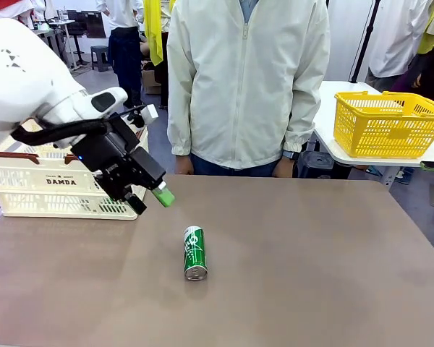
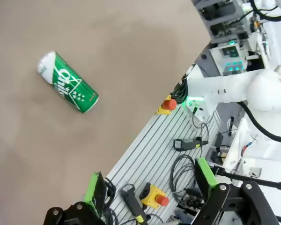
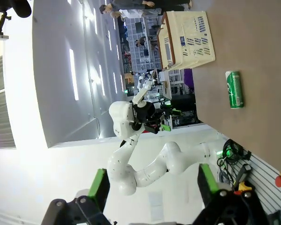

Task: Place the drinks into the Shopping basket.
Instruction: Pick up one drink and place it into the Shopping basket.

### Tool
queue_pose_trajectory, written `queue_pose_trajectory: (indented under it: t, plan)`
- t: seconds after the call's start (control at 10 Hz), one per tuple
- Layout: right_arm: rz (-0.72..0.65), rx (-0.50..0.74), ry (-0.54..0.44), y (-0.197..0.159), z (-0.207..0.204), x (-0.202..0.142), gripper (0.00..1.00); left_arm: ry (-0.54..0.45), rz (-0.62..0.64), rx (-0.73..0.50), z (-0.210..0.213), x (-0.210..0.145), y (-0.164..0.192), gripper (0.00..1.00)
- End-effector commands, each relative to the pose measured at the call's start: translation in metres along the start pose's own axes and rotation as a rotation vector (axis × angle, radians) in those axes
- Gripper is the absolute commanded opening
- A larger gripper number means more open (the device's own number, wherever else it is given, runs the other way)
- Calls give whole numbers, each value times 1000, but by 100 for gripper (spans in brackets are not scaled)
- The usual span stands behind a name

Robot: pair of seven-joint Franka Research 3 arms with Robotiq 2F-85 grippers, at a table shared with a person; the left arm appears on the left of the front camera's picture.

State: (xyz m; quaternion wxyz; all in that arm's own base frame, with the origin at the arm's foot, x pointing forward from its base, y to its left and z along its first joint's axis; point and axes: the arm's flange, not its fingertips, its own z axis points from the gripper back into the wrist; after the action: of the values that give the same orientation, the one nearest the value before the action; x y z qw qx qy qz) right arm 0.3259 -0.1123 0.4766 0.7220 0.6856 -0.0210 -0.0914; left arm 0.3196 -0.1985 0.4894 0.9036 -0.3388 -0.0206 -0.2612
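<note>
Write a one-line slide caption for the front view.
Open left gripper hovers beside the cream Shopping basket; a green drink can lies on its side mid-table.

A brown table [image 1: 311, 275] is shown. A green drink can [image 1: 195, 252] is laid on its side near the table's middle, silver top toward the robot. The cream Shopping basket [image 1: 50, 189] is set left of the can, well apart.

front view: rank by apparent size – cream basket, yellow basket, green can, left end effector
1. Cream basket, partly hidden behind the arm.
2. Yellow basket, though it stands farther back, so real size is unsure.
3. Left end effector, open, nearer the camera.
4. Green can, lying on the table.
</note>
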Motion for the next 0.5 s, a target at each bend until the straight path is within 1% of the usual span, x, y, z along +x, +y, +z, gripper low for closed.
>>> queue_pose_trajectory:
  t: [0.0, 0.1, 0.2, 0.3, 0.4]
  plan:
    - [-17, 4, -11, 4, 0, 1, 100, -9, -2, 3, -9, -4, -5, 100]
    - [-17, 4, -11, 4, 0, 1, 100, 13, 153, 156, -19, 9, -5, 100]
    - [-17, 4, -11, 4, 0, 1, 100, -38, 304, 352, -54, 31, -23, 100]
    - [-17, 4, -11, 4, 0, 1, 100, 31, 327, 427, -93, 52, -41, 100]
    - [-17, 4, -11, 4, 0, 1, 100, 20, 420, 550, -122, 69, -51, 100]
